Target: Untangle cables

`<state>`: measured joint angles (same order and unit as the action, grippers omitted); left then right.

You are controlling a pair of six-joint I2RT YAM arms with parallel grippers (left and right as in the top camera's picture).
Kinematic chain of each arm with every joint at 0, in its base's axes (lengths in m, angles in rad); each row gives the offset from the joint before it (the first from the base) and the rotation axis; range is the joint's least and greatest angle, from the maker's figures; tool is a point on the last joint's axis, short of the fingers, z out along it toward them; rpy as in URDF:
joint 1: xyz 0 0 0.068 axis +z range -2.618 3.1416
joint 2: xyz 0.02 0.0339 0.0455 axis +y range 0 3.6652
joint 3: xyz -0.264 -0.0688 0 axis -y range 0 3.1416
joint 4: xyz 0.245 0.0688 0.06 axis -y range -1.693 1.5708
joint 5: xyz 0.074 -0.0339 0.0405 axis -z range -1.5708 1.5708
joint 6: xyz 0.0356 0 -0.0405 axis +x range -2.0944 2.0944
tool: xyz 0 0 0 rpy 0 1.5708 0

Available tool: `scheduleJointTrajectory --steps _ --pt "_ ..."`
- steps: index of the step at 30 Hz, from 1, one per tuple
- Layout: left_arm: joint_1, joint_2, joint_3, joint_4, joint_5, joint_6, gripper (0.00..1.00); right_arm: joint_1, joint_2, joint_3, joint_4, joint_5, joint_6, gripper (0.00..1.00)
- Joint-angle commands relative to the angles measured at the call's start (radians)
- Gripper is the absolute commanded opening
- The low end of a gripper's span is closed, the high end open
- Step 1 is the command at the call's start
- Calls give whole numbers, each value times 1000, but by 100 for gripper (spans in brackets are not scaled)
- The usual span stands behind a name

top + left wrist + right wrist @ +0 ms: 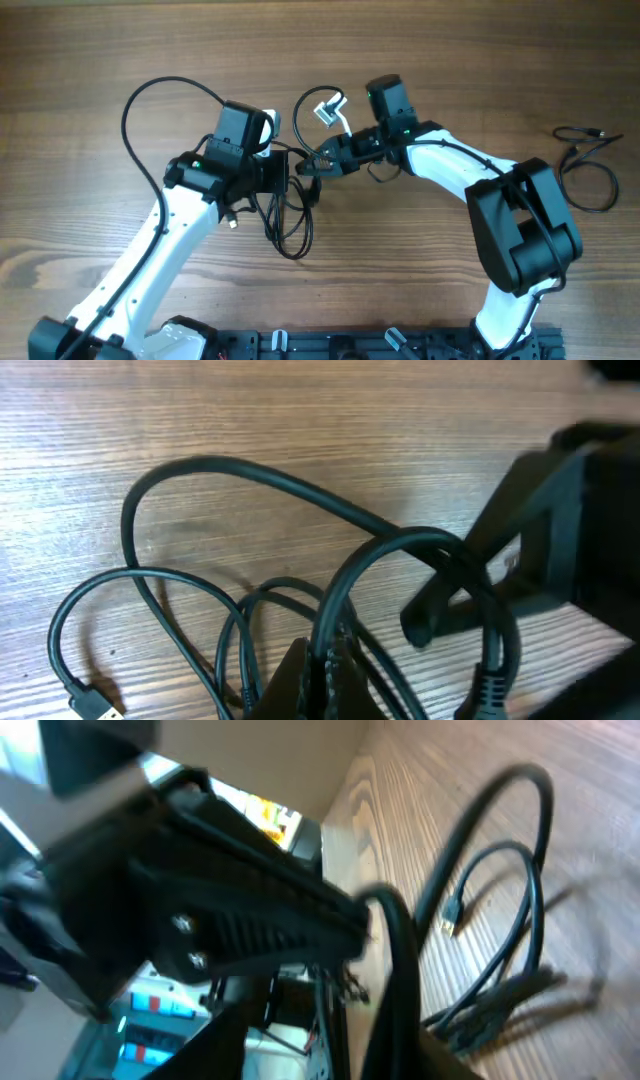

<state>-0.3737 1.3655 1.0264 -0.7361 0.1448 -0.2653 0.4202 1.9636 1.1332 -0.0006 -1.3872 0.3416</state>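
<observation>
Nearest, the cables [292,236] loop in a central tangle on the table [400,270], the left gripper [284,177] clamped on a strand, the right gripper [308,166] just beside it, whether open or closed I cannot tell, and a lone cable [588,165] lies well apart at right.

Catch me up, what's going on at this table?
Both arms meet at a knot of thin black cables in the middle of the table. The left end effector is shut on the cables. The right end effector sits against the same bundle, grip unclear. A loose cable lies apart near the right edge.
</observation>
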Motion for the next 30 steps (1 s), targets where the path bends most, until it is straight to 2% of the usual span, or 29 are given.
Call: scheduleJointTrajectory --steps 1,3,6,9,13,18,25,30 --pt "4 34 2 2 73 14 4 -6 10 3 77 79 159 48" --pt "4 29 2 2 141 76 4 -6 10 3 67 143 154 50" --pt "4 27 2 2 146 80 4 -6 10 3 60 182 154 48" --pt "10 27 2 18 142 78 4 -10 10 3 56 183 127 41" --pt "66 27 2 26 154 0 4 -22 10 3 32 169 90 43" --pt "137 27 2 34 319 2 4 -22 10 3 -13 126 13 47" --pt "151 28 2 33 570 106 4 -22 10 3 -12 133 15 47" --pt "151 27 2 21 782 272 4 -22 10 3 -16 235 91 47"
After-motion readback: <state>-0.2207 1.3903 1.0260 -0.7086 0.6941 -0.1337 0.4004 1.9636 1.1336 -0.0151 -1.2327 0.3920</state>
